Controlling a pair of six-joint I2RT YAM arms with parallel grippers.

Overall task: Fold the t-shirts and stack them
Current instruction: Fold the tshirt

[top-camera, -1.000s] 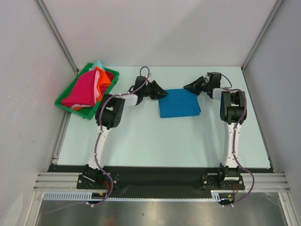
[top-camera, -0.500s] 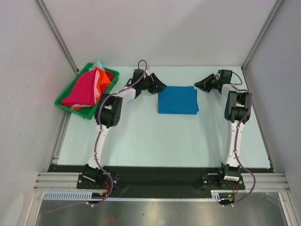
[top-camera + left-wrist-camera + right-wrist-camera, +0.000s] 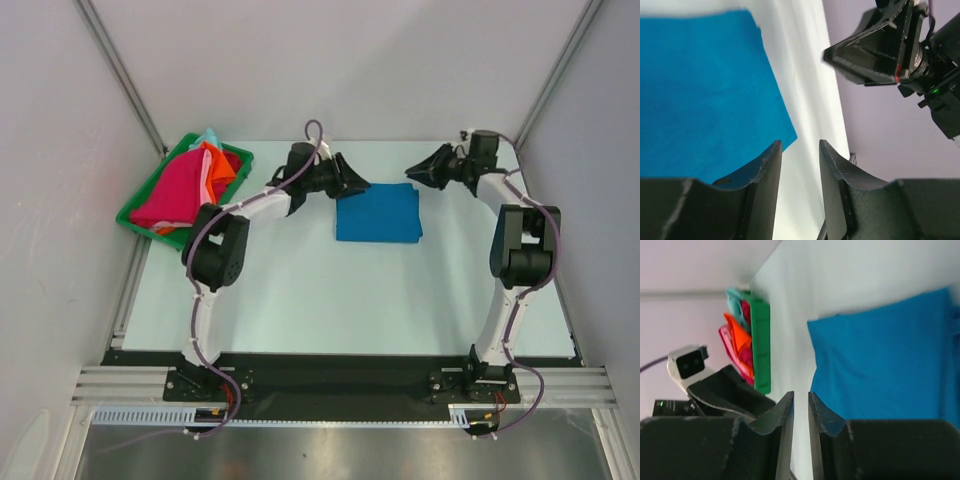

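Note:
A bright blue t-shirt point(image 3: 378, 212) lies folded into a flat rectangle on the table's far middle. It also shows in the left wrist view point(image 3: 700, 90) and the right wrist view point(image 3: 885, 360). My left gripper point(image 3: 366, 184) hovers at its far left corner, jaws open and empty point(image 3: 800, 152). My right gripper point(image 3: 409, 172) hovers at its far right corner, jaws a narrow gap apart with nothing between them point(image 3: 800, 402). Magenta point(image 3: 175, 190), orange point(image 3: 216, 164) and mint point(image 3: 209, 135) t-shirts lie heaped in the tray.
A green plastic tray point(image 3: 138, 217) stands at the far left of the table and shows in the right wrist view point(image 3: 760, 340). Grey walls close in the back and sides. The two grippers face each other closely above the blue shirt's far edge.
Both grippers have come off the blue shirt's far corners and lifted. The right arm has swung out to the right. The shirt has settled square and flat.

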